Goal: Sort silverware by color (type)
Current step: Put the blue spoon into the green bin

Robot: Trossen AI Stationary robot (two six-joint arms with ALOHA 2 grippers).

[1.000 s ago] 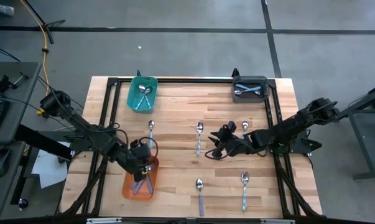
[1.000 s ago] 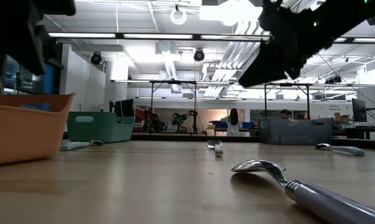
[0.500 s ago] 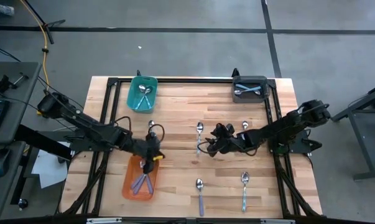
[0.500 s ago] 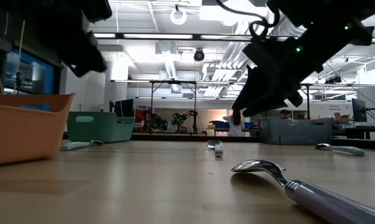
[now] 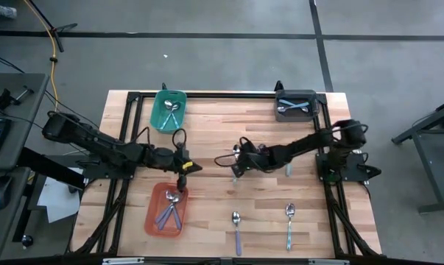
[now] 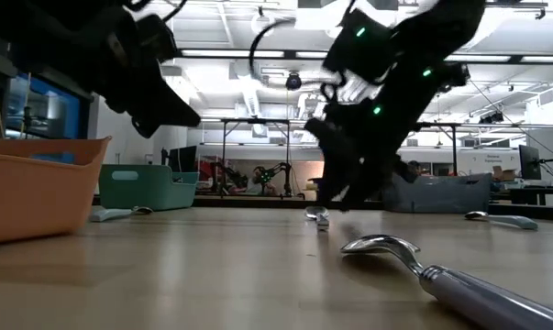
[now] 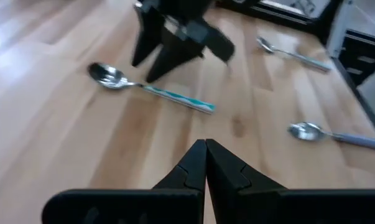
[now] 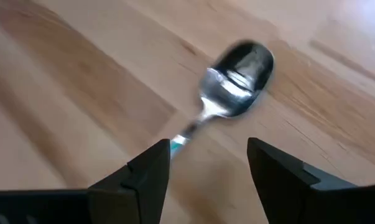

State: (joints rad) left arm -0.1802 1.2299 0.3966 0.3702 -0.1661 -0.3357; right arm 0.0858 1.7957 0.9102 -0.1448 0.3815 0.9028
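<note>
Now right hand (image 8: 203, 165) — over blue spoon (image 8: 234, 78).

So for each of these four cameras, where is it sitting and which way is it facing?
High view: overhead, straight down; both arms, orange plastic bin.
Low view: tabletop height, facing the room; both arms overhead.
Left wrist: behind the shut left end effector.
Right wrist: behind the open right end effector.
Both wrist views share the blue-handled metal spoon.

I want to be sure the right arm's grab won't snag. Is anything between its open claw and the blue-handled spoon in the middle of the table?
Nothing visible does. The right claw is open, its fingers straddling the blue-handled spoon on bare table wood. The left claw is shut and off to the side.
</note>
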